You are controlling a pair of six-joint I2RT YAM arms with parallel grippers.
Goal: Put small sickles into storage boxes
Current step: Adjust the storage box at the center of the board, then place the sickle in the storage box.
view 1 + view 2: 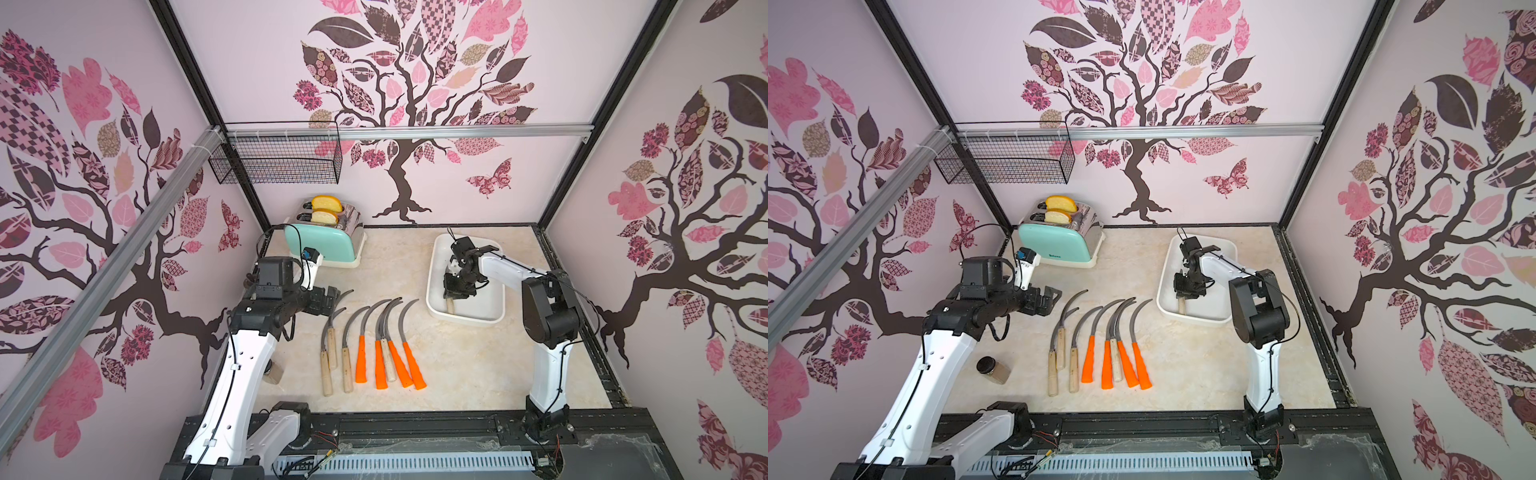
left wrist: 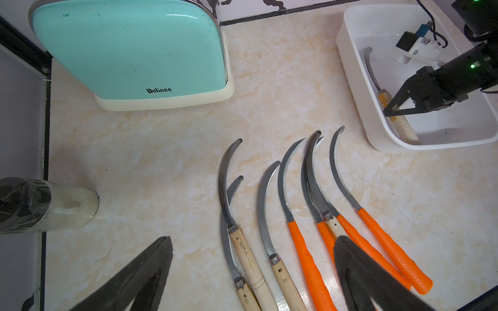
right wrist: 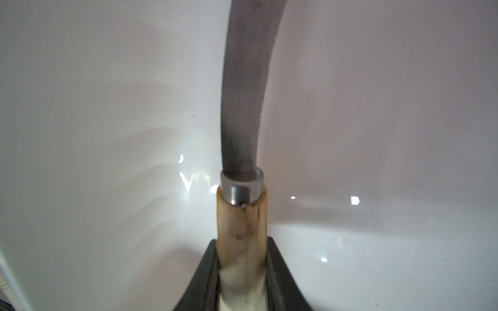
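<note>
Wooden-handled sickle point(image 3: 242, 229) clamped in right gripper point(image 3: 242, 247) inside white tray point(image 1: 469, 318) at two o'clock; left gripper point(image 2: 253, 239) spread wide, empty.

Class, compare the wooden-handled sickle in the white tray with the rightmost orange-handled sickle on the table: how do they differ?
Handle: the wooden-handled sickle has pale wood; the rightmost orange-handled sickle, bright orange.
Place: the wooden one is in the white tray; the orange one lies on the table.
Grip: the right hand clamps the wooden one; no hand holds the orange one.
Both have curved grey blades.
</note>
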